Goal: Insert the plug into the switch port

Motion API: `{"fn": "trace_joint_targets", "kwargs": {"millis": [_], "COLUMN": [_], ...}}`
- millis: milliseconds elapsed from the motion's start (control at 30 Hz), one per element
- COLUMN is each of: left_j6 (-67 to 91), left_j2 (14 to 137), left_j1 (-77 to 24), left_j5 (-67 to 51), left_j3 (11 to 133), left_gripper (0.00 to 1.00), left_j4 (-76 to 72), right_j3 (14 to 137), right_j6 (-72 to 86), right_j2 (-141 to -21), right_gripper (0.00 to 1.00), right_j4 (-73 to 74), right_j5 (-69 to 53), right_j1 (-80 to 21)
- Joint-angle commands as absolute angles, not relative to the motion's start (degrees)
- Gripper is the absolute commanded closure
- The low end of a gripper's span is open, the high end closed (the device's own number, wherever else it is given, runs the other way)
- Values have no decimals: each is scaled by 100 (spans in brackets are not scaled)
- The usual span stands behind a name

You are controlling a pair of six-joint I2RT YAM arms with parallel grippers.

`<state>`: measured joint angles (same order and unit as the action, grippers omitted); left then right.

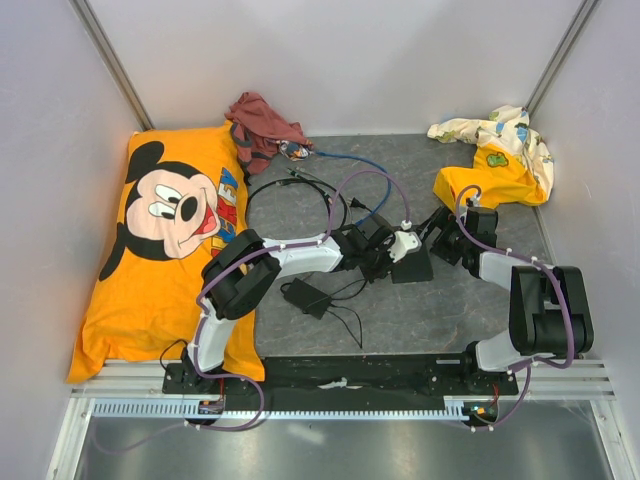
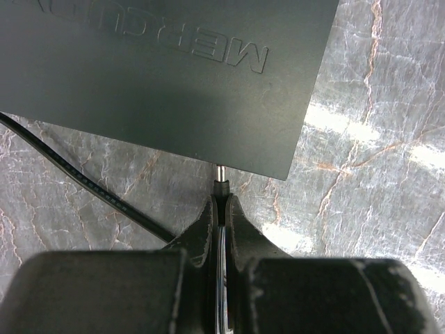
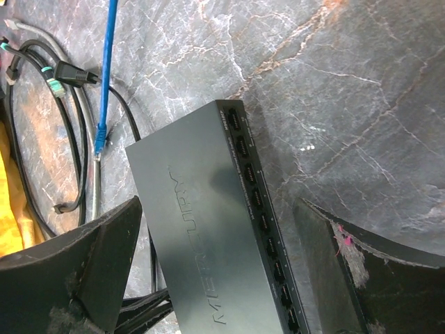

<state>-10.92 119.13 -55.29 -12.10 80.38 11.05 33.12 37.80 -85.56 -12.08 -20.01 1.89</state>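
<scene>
1. left gripper (image 2: 221, 203): jaws pinched right shut on the plug (image 2: 220, 184), a small barrel w/ a bare metal tip. its cord runs back btwn the fingers.
2. the plug tip sits at the near edge of the switch (image 2: 160, 83), close to one corner, touching it or all but. the switch port is on the side face, hidden under the top's edge in the left wrist view, so you can't tell if the tip is in the hole yet.
3. right gripper (image 3: 219, 216): jaws spread as wide as they go, holding nothing. one finger (image 3: 90, 264) stands on each long side of the switch, straddling not clamping. whether either one brushes the box is unclear.
4. step in hand, imo: the insertion itself. the plug is grasped & lined up but not seated, since collar & metal both show.
5. next move calls for a straight push along the plug's axis, level w/ the port. the box looks light & prob slides, so you want the right jaws closing on it as a brace first. watch for the tip riding over or under the edge.
6. counts:
   - 2 grippers, 1 plug, 1 switch
   - 1 row of network ports (image 3: 261, 209) along the switch's side (too small to count surely)
   - 1 adapter brick (image 1: 305, 297), 1 blue cable (image 1: 350, 163), looped black cords (image 3: 69, 139) (no. unclear)
   - 1 mickey pillow (image 1: 170, 250)
   - 2 cloth heaps: reddish cloth (image 1: 262, 125) & yellow print cloth (image 1: 500, 155)
</scene>
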Motion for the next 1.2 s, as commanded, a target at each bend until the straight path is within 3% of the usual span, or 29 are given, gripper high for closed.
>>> {"fn": "trace_joint_targets", "kwargs": {"millis": [0,1167], "left_j6": [-1345,-1345], "left_j2": [11830,11540], "left_j1": [-5572,-5590], "left_j5": [-1169,-1248], "left_j3": [8279,8279], "left_gripper": [98,98], "left_j4": [1072,1063], "right_j3": [3191,3182], "right_j6": [3814,3806], "right_j2": [-8710,-8842], "right_gripper": [2,2], "right_j4": [-1283,-1354], "right_j5": [-2153,-2267], "right_j1": [211,211]}}
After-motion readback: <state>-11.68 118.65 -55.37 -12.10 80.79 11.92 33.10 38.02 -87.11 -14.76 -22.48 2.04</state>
